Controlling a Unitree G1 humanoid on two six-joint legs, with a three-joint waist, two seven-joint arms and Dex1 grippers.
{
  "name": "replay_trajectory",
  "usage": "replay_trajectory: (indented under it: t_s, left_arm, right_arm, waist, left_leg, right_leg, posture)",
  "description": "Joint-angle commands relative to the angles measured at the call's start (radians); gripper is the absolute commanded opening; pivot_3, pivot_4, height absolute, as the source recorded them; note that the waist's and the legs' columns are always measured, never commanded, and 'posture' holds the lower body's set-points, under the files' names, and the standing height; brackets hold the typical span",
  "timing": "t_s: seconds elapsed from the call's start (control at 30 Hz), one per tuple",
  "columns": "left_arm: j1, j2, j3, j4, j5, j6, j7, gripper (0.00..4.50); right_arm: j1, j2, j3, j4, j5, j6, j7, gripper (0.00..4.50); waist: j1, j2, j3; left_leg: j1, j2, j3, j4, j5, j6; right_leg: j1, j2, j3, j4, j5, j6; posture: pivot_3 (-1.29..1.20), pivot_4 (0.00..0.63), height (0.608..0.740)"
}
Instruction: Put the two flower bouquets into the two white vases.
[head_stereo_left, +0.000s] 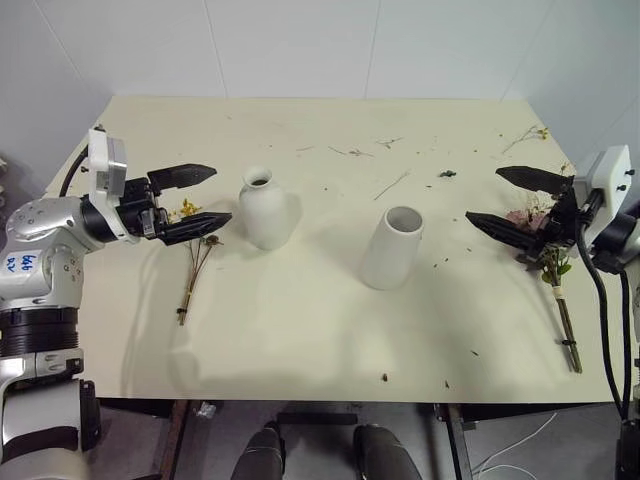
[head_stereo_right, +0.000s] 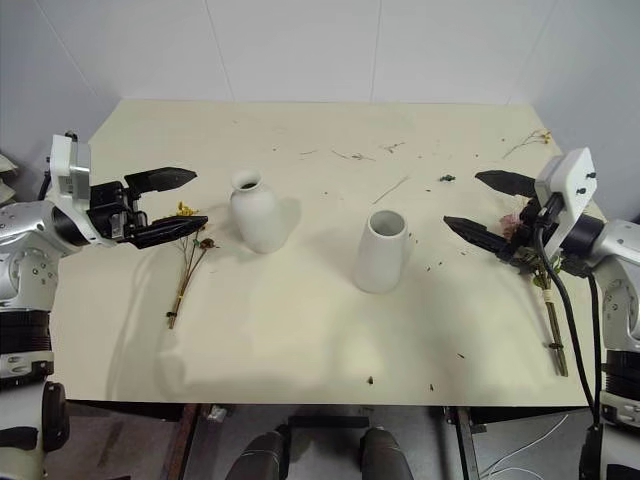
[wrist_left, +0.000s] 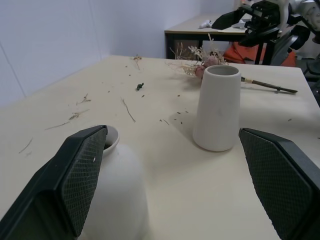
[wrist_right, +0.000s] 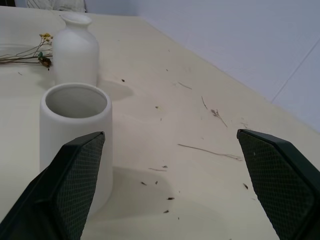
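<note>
- On the cream table (head_stereo_left: 300, 330): loose twig scraps (head_stereo_left: 392, 185) and dark crumbs lie across the far half and near the front edge; some crumbs sit betw. the large bouquet and the tall vase
- Squat white vase (head_stereo_left: 264, 208) stands upright left of centre, narrow neck up; tall white vase (head_stereo_left: 393, 247) upright right of centre, wide mouth empty; the two are apart, clear table betw. them
- Small bouquet (head_stereo_left: 196, 252) lies flat near the squat vase's left side, thin brown stems toward the front edge, yellow heads toward the far side
- Large bouquet (head_stereo_left: 549, 262) lies flat near the right edge; pink bloom and pale sprigs at the far end, bound stem toward the front; well apart from the tall vase
- Left gripper (head_stereo_left: 195, 201) held level above the table, pointing inward at the squat vase; jaws wide, nothing betw. them; lower finger over the small bouquet's heads, contact not clear
- Right gripper (head_stereo_left: 510, 202) level too, pointing inward toward the tall vase; jaws wide, holding nothing; large bouquet's head sits under/behind the wrist
- Behind the table: pale wall panels (head_stereo_left: 300, 45)
</note>
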Motion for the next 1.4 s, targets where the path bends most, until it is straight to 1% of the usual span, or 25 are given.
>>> replay_trajectory:
  t_s: [0.03,0.17,0.33,0.37,0.43,0.5,0.57,0.6,0.67,0.7,0.8,0.9,1.1,1.17,1.23,1.37,1.4]
  left_arm:
    - [0.001,0.048,0.042,-0.027,0.001,0.001,0.007,4.50]
    - [0.032,0.085,0.033,-0.027,0.010,0.012,-0.012,4.50]
    - [0.024,0.214,-0.072,-0.005,0.151,0.116,0.032,4.50]
    - [0.021,0.237,-0.088,0.000,0.188,0.140,0.065,4.50]
    - [0.002,0.268,-0.126,-0.043,0.246,0.286,0.172,4.50]
    - [-0.002,0.287,-0.153,-0.132,0.260,0.452,0.237,4.50]
    - [-0.037,0.270,-0.183,-0.247,0.249,0.734,0.335,4.50]
    - [-0.040,0.272,-0.212,-0.302,0.252,0.845,0.368,4.50]
    - [-0.013,0.292,-0.259,-0.395,0.257,0.989,0.411,4.50]
    - [0.006,0.282,-0.263,-0.426,0.255,1.035,0.434,4.50]
    - [0.058,0.240,-0.250,-0.475,0.260,1.099,0.504,4.50]
    - [0.078,0.211,-0.264,-0.471,0.292,1.151,0.588,4.50]
    - [0.078,0.071,-0.200,-0.437,0.291,1.261,0.710,4.50]
    - [0.091,0.077,-0.222,-0.441,0.283,1.280,0.720,4.50]
    - [0.095,0.074,-0.213,-0.433,0.275,1.286,0.724,4.50]
    - [0.091,0.088,-0.225,-0.393,0.263,1.266,0.715,4.50]
    - [0.090,0.090,-0.223,-0.384,0.262,1.257,0.713,4.31]
  right_arm:
    - [-0.050,0.021,0.016,-0.002,0.015,-0.018,-0.008,4.47]
    - [-0.049,0.041,0.034,0.004,0.013,-0.013,0.000,4.47]
    - [-0.119,0.044,0.064,0.057,0.006,-0.034,0.023,4.47]
    - [-0.129,0.047,0.072,0.059,0.003,-0.037,0.023,4.47]
    - [-0.154,0.056,0.086,0.075,-0.001,-0.051,0.030,4.47]
    - [-0.169,0.070,0.100,0.072,-0.001,-0.060,0.031,4.47]
    - [-0.187,0.080,0.104,0.083,0.003,-0.069,0.039,4.47]
    - [-0.195,0.082,0.108,0.080,0.007,-0.067,0.043,4.47]
    - [-0.204,0.078,0.117,0.055,0.019,-0.052,0.057,4.47]
    - [-0.210,0.072,0.117,0.048,0.026,-0.045,0.069,4.47]
    - [-0.222,0.061,0.117,0.014,0.040,-0.025,0.088,4.47]
    - [-0.217,0.056,0.115,-0.036,0.065,0.002,0.093,4.47]
    - [-0.174,0.053,0.102,-0.106,0.092,0.024,0.092,4.47]
    - [-0.171,0.050,0.103,-0.123,0.100,0.035,0.094,4.47]
    - [-0.170,0.045,0.098,-0.131,0.109,0.033,0.106,4.47]
    - [-0.163,0.019,0.097,-0.121,0.130,0.029,0.167,4.47]
    - [-0.162,0.016,0.101,-0.120,0.131,0.025,0.179,4.50]
  waist:
    - [-0.002,0.000,0.000]
    - [0.001,0.000,0.000]
    - [-0.001,0.000,0.000]
    - [-0.003,0.000,0.000]
    - [-0.003,0.000,0.000]
    - [-0.003,0.000,0.000]
    - [-0.003,0.000,0.000]
    - [-0.002,0.000,0.000]
    - [-0.001,0.000,0.000]
    - [-0.001,0.000,0.000]
    - [-0.002,0.000,0.000]
    - [-0.003,0.000,0.000]
    - [0.004,0.000,0.000]
    - [0.005,0.000,0.000]
    - [0.003,0.000,0.000]
    - [0.001,0.000,0.000]
    - [0.001,0.000,0.000]
  left_leg:
    - [0.000,0.000,0.000,0.000,0.000,0.000]
    - [0.000,0.001,0.000,-0.001,0.000,0.000]
    - [-0.001,0.000,0.000,-0.001,-0.001,0.000]
    - [-0.001,0.001,0.000,-0.001,-0.001,0.000]
    - [0.000,0.001,0.000,-0.002,-0.001,0.000]
    - [0.000,0.001,0.000,-0.001,-0.001,0.000]
    - [-0.001,0.001,0.000,-0.001,-0.001,0.000]
    - [-0.002,0.001,0.000,-0.001,-0.001,0.000]
    - [-0.002,0.001,-0.001,-0.001,-0.001,0.000]
    - [-0.002,0.001,-0.001,-0.002,-0.001,0.000]
    - [-0.003,0.001,-0.001,-0.002,-0.001,-0.001]
    - [-0.006,0.002,-0.001,0.000,-0.001,-0.001]
    - [-0.007,0.002,-0.001,0.003,-0.001,-0.001]
    - [-0.007,0.002,-0.001,0.005,-0.001,-0.001]
    - [-0.007,0.002,-0.001,0.005,-0.001,-0.002]
    - [-0.005,0.002,0.000,0.004,-0.001,-0.002]
    - [-0.005,0.002,0.000,0.004,-0.001,-0.002]
  right_leg:
    - [0.000,0.000,0.000,0.000,0.000,0.000]
    - [0.000,0.001,0.000,-0.001,0.000,0.000]
    - [-0.001,0.001,0.000,-0.001,0.000,0.000]
    - [-0.001,0.001,0.001,-0.001,0.000,0.000]
    - [-0.001,0.001,0.001,0.000,0.000,0.000]
    - [-0.001,0.002,0.001,0.000,0.000,-0.001]
    - [-0.001,0.002,0.001,0.000,-0.001,0.000]
    - [-0.001,0.003,0.001,0.000,-0.001,0.000]
    - [-0.002,0.003,0.001,0.000,-0.001,0.001]
    - [-0.002,0.003,0.002,0.000,-0.001,0.001]
    - [-0.004,0.003,0.002,0.002,-0.002,0.001]
    - [-0.009,0.004,0.003,0.006,-0.003,0.000]
    - [-0.009,0.005,0.003,0.008,-0.002,-0.001]
    - [-0.009,0.005,0.003,0.008,-0.002,-0.001]
    - [-0.008,0.005,0.003,0.008,-0.002,-0.001]
    - [-0.008,0.005,0.004,0.009,-0.002,-0.001]
    - [-0.008,0.005,0.004,0.009,-0.002,-0.001]
  posture:
    - [0.00,0.150,0.740]
    - [0.00,0.150,0.740]
    - [0.00,0.150,0.740]
    - [0.00,0.150,0.740]
    - [0.00,0.150,0.740]
    - [0.00,0.150,0.740]
    - [0.00,0.150,0.740]
    - [0.00,0.150,0.740]
    - [0.00,0.150,0.740]
    - [0.00,0.150,0.740]
    - [0.00,0.150,0.740]
    - [0.00,0.150,0.740]
    - [0.00,0.150,0.740]
    - [0.00,0.150,0.740]
    - [0.00,0.150,0.740]
    - [0.00,0.150,0.740]
    - [0.00,0.150,0.740]
